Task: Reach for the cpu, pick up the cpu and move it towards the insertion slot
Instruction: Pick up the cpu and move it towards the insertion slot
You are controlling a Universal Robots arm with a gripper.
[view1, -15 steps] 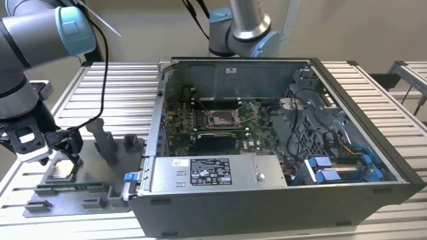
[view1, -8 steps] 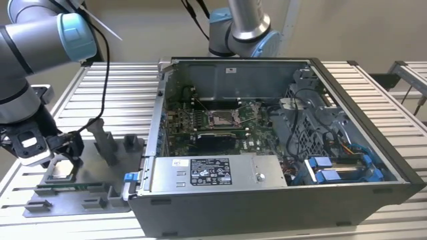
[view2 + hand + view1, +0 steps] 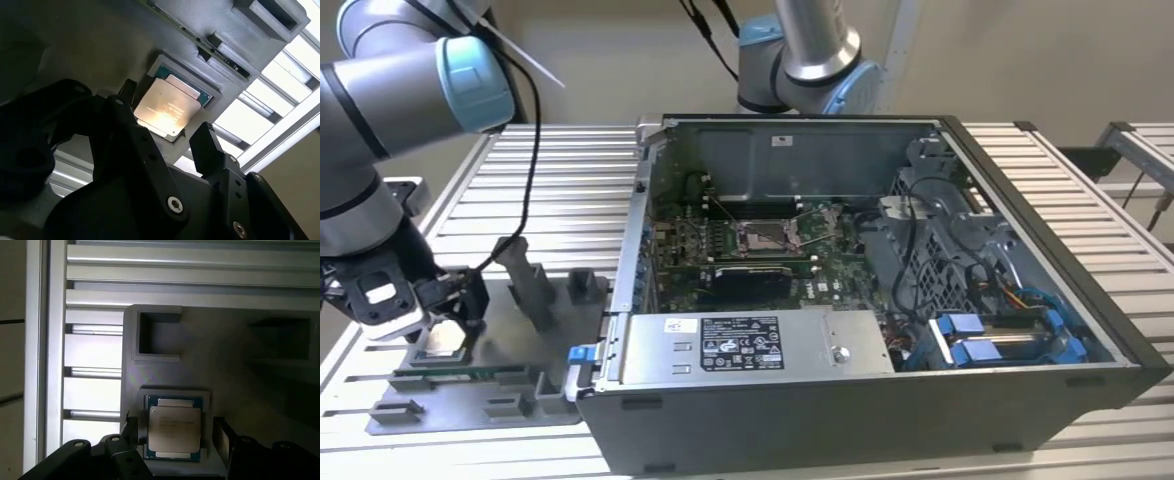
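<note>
The cpu (image 3: 443, 341) lies flat in a shallow pocket of the grey tray (image 3: 494, 405), at the exterior view's left. Its pale silvery face shows in both wrist views (image 3: 167, 107) (image 3: 175, 427). My gripper (image 3: 448, 322) hangs just above it and is open (image 3: 166, 112) (image 3: 176, 434). One black finger (image 3: 131, 429) stands on each side of the chip, with a small gap to its edges and nothing gripped. The insertion slot (image 3: 765, 236), a shiny square socket, sits on the motherboard inside the open computer case (image 3: 1067, 300), near the exterior view's middle.
A thin green memory stick (image 3: 454, 376) lies in the tray near the cpu. Grey upright posts (image 3: 527, 280) rise from the tray between my gripper and the case wall. A power supply (image 3: 747, 345) fills the case's front. A second arm (image 3: 801, 50) stands behind the case.
</note>
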